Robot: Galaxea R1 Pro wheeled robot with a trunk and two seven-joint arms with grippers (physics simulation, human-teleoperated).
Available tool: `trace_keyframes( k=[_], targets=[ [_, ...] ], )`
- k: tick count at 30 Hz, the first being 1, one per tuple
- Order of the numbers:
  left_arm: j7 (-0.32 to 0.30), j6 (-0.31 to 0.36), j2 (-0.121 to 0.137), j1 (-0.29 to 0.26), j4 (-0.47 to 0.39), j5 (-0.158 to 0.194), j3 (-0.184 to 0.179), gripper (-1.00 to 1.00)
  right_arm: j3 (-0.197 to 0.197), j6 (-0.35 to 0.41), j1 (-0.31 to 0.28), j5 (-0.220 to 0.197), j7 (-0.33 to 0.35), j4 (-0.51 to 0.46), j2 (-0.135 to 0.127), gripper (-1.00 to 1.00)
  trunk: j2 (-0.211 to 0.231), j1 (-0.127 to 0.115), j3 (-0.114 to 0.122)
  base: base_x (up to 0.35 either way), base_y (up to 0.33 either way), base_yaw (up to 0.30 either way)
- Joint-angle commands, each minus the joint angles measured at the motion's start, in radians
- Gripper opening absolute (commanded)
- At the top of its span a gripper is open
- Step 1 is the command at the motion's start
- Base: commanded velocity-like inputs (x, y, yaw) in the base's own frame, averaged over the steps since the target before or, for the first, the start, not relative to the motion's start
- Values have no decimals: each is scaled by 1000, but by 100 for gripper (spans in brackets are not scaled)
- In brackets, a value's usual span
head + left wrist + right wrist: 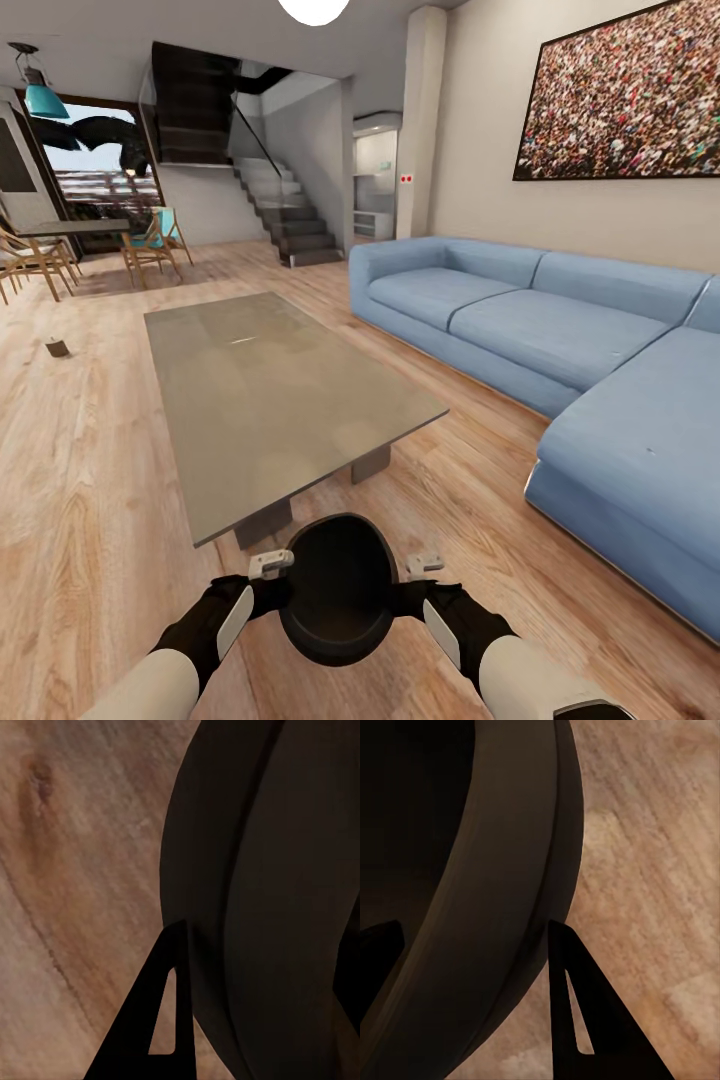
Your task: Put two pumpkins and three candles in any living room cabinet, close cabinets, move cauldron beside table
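You've got both grippers on the cauldron (337, 590), one at each side of its rim: the left gripper (270, 563) clamped on the rim, and the right gripper (424, 562) on the opposite edge. In the left wrist view one finger (154, 1020) sits outside the dark wall with the rim between the jaws, and the right wrist view shows a finger (585, 1012) the same way, so both look closed on the cauldron, though the actual contact is too dark to confirm. The cauldron hangs over the plank floor (90, 480), just short of the near end of the glass coffee table (270, 390). The blue sofa (560, 340) lies along the table's right side. Judging from this, the cauldron step is nearly done: set it down beside that table. One candle is on the floor left of the table; the other candles, the pumpkins and the cabinet aren't here to check, so their state is unknown.
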Motion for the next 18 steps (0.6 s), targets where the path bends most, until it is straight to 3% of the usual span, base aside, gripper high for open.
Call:
trace_keyframes(
  k=[1,6,18],
  targets=[
    [0,7,-1,0,-2,5,6,-100,-7,6,-1,-23,77,-12,0,-100,0,0,-1,0,0,0],
    [0,7,-1,0,-2,5,6,-100,-7,6,-1,-23,77,-12,0,-100,-1,1,-16,0,0,0],
    [0,7,-1,0,-2,6,8,-100,-7,6,-1,-23,77,-12,0,-100,-1,1,-16,0,0,0]
  ],
)
